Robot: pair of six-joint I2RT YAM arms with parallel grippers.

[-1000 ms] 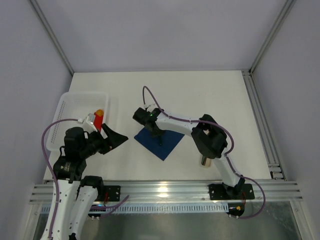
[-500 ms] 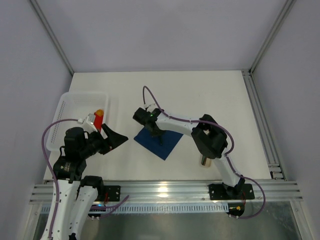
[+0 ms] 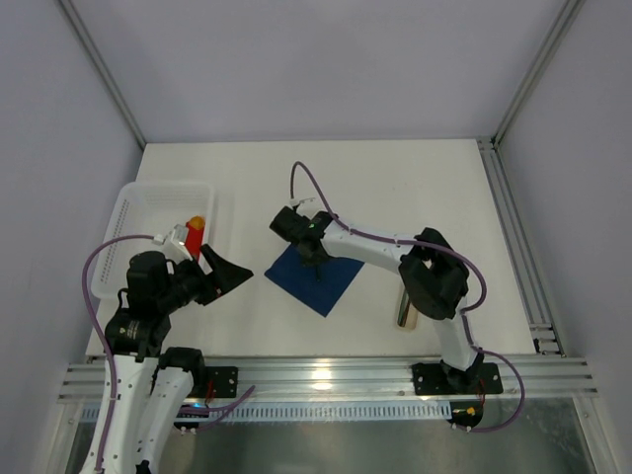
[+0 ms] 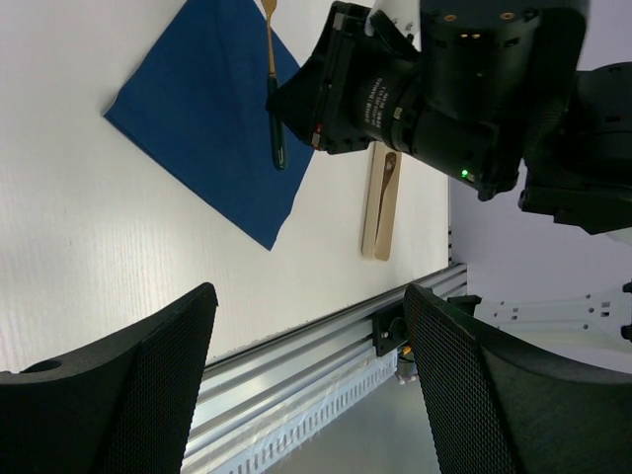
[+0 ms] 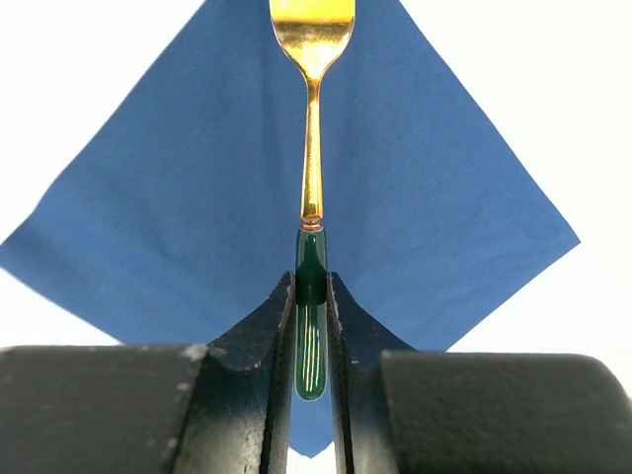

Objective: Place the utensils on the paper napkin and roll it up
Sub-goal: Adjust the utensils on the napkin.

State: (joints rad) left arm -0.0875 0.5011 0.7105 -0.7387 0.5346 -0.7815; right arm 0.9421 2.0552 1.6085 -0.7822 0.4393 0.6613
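Observation:
The paper napkin (image 3: 331,284) (image 5: 178,197) (image 4: 212,128) lies flat as a navy diamond near the table's middle. One of the utensils, a gold fork (image 5: 312,148) (image 4: 270,59) with a dark green handle, is held just above the napkin's middle. My right gripper (image 3: 314,261) (image 5: 311,286) reaches down over the napkin and is shut on that green handle, with both fingers against its sides. Left of the napkin and clear of it, my left gripper (image 3: 233,276) (image 4: 308,296) hovers open, with nothing between its mesh-faced fingers (image 4: 148,365).
A pale beige bar (image 3: 405,310) (image 4: 380,212) lies right of the napkin near the front edge, partly under my right arm. A white basket (image 3: 148,202) stands at the left, with a red block with an orange tip (image 3: 196,237) inside it. The front rail (image 3: 326,373) runs along the near edge.
My right arm has risen a little and its jaws have narrowed onto the fork's handle. The beige bar shows more. The left arm has not moved.

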